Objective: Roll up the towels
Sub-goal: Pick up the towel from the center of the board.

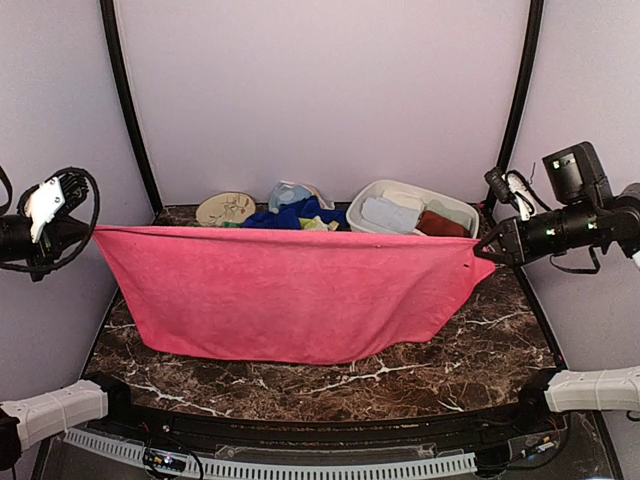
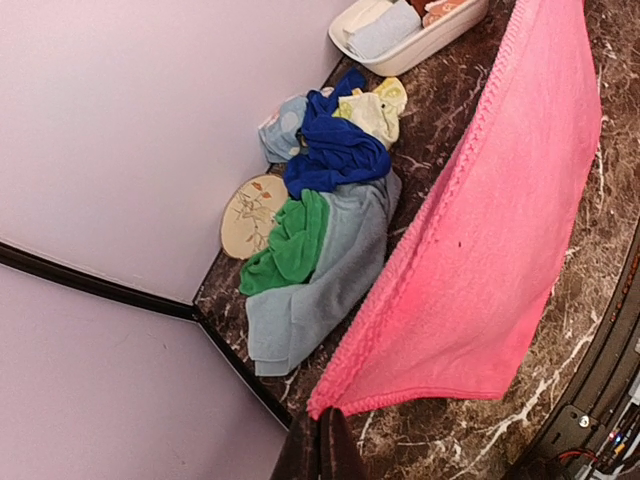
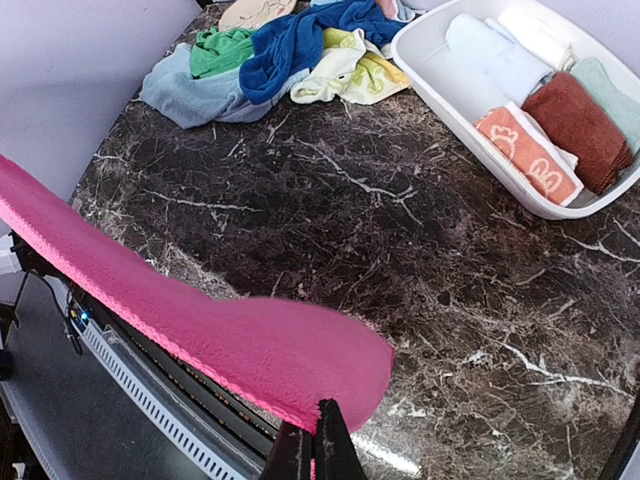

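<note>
Marble desk [image 1: 490,350], pale walls [image 1: 320,90]. Left pincer [image 1: 88,232], right pincer [image 1: 487,253] pinching pink towel [image 1: 290,295] corners; hem apparently touching desk.

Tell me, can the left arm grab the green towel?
Probably not. The left arm is busy: its jaws are shut on the pink towel, and the green towel lies behind that hanging cloth.

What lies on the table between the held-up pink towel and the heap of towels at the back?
Nothing: only bare dark marble tabletop separates the pink towel from the towel heap, clearest in the right wrist view.
</note>
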Controlling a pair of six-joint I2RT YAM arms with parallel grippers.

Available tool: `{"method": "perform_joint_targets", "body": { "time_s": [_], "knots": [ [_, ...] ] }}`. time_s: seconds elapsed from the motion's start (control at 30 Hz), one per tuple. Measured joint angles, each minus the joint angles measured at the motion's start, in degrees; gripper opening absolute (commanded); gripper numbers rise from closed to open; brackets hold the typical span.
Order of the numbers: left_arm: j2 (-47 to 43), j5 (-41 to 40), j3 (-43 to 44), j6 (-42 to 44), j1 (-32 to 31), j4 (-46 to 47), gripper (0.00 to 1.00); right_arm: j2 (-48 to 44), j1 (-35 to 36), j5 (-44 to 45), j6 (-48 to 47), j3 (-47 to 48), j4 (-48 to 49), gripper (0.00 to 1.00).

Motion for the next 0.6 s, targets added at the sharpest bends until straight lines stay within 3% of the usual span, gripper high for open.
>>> {"method": "perform_joint_targets", "body": {
  "time_s": [0.13,0.3,0.4,0.6],
  "knots": [
    [-1.31,-0.55,-7.45,0.28,0.00,0.13,0.00,1.07,0.04,1.46,0.28,-1.49,-0.13,0.00],
    [-0.35,-6.19,-28.68,2.45,-0.02,9.97,0.00,8.00,0.02,5.84,-0.96,-5.64,3.58,0.00],
    [5.38,-10.95,-39.69,4.79,-0.02,20.37,0.00,16.68,-0.13,8.63,-2.78,-8.28,8.31,0.00],
    [22.73,-18.38,-43.76,7.61,-0.02,39.36,0.00,29.51,-0.85,12.68,-6.29,-9.07,15.74,0.00]
  ]
}}
